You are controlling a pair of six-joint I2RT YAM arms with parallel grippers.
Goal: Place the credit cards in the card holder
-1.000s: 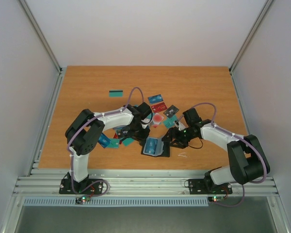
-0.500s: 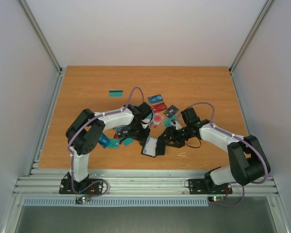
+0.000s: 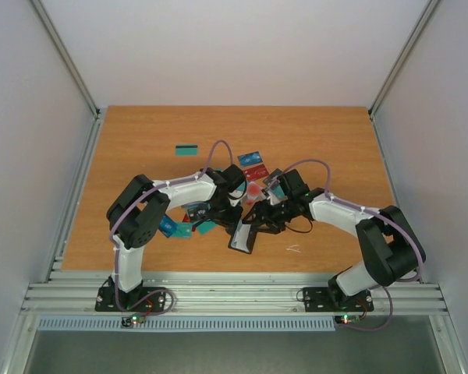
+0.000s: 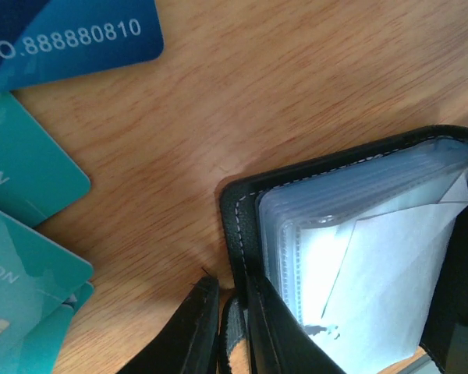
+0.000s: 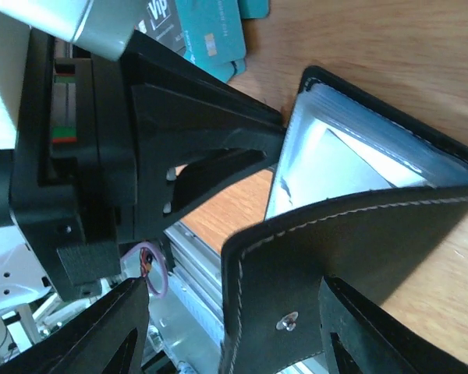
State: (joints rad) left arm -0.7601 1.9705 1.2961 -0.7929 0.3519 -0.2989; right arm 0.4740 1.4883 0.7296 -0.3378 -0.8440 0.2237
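Note:
The black card holder [image 3: 243,234] stands half open near the front middle of the table. In the left wrist view its clear inner sleeves [image 4: 359,257] show, and my left gripper [image 4: 232,294] is shut on the edge of its black cover [image 4: 238,218]. My right gripper [image 5: 234,331] is part open, with the holder's other black flap [image 5: 335,249] raised between its fingers. Credit cards lie around: a teal one [image 3: 187,149] at the back a little left of centre, blue, red and grey ones [image 3: 254,165] behind the grippers, teal and blue ones [image 3: 179,227] at the left. Blue [image 4: 62,39] and teal cards [image 4: 23,164] show beside the holder.
The left gripper's black body [image 5: 140,140] sits close in front of the right wrist camera. A small white scrap [image 3: 294,249] lies right of the holder. The metal rail [image 3: 234,292] runs along the front edge of the table.
My right gripper has moved left toward the left gripper. The card holder went from lying flat and open to having its right flap lifted upright.

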